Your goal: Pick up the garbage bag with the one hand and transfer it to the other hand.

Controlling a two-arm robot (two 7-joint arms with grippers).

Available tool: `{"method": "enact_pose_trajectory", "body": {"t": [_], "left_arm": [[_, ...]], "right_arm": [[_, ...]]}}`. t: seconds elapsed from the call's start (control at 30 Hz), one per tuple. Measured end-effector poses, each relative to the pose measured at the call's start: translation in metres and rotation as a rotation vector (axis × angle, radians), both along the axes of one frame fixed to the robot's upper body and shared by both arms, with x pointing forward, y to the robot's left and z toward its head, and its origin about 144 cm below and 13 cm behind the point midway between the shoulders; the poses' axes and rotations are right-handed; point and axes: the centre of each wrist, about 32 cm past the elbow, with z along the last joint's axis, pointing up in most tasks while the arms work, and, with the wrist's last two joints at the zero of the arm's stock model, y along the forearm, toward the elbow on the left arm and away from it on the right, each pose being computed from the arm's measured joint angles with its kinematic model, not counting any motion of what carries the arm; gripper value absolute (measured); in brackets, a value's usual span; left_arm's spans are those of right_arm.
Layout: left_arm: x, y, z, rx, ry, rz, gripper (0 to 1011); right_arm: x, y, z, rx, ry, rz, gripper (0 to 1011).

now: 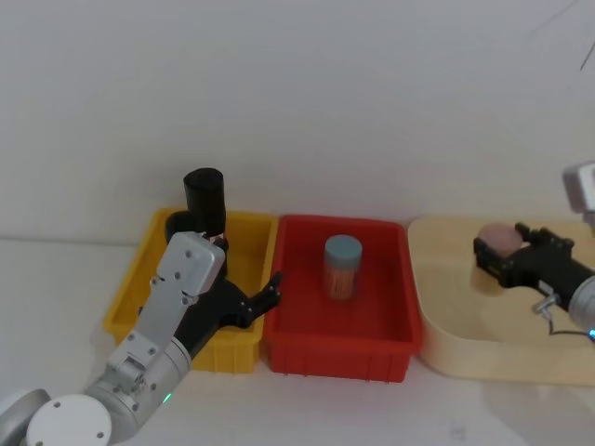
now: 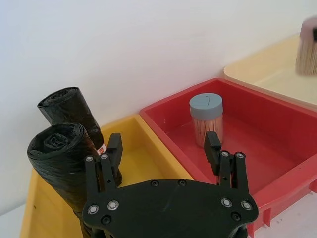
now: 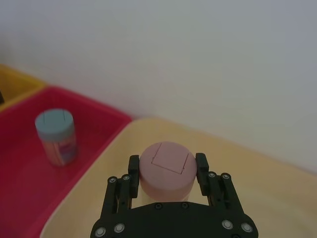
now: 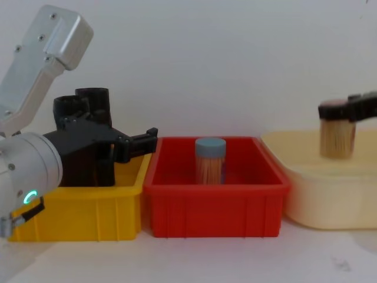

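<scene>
The left gripper (image 2: 163, 140), on the wrist with the green ring, hangs low over the yellow bin (image 1: 130, 288). Its jaws stand wide and nothing is between them. One finger (image 2: 115, 148) is just beside the garbage bag (image 2: 57, 153), and I cannot tell whether it touches. The other finger (image 2: 212, 146) reaches over the wall shared with the red bin (image 1: 390, 344).

The garbage bag is a plain, wrinkled black roll standing upright in the yellow bin, at that bin's back left. It lies outside the spread jaws, on their left side. Right behind it, against the bin's rear wall, stands a second black roll (image 2: 67, 106) with a small red-and-white sticker low on its side. The two rolls are close enough to look like they touch. In the head view the sticker roll rises taller above the rim.

In the red bin, next on the right, a blue-lidded toothpick jar (image 1: 342, 267) stands upright near the middle, well apart from the left gripper.

Farther right, over the cream tray (image 1: 446, 344), the right gripper (image 3: 167, 159) has its jaws clamped on either side of a pink-lidded toothpick jar (image 4: 337, 132), held upright.
</scene>
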Motion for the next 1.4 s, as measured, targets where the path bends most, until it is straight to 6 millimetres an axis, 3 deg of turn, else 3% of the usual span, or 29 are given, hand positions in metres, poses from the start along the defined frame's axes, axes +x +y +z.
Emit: {"method": "enact_pose_trajectory", "body": {"t": [0.17, 0.33, 0.53, 1.4], "left_arm": [[0.000, 0.000, 0.000, 0.000, 0.000, 0.000, 1001], [0.000, 0.000, 0.000, 0.000, 0.000, 0.000, 1001], [0.000, 0.000, 0.000, 0.000, 0.000, 0.000, 1001], [0.000, 0.000, 0.000, 0.000, 0.000, 0.000, 1001]], "right_arm": [[0.006, 0.004, -0.012, -0.017, 0.043, -0.003, 697], [0.009, 0.006, -0.019, -0.027, 0.069, -0.007, 866], [0.011, 0.008, -0.023, -0.035, 0.085, -0.008, 999], [0.013, 0.010, -0.030, -0.047, 0.110, -0.011, 1001]]}}
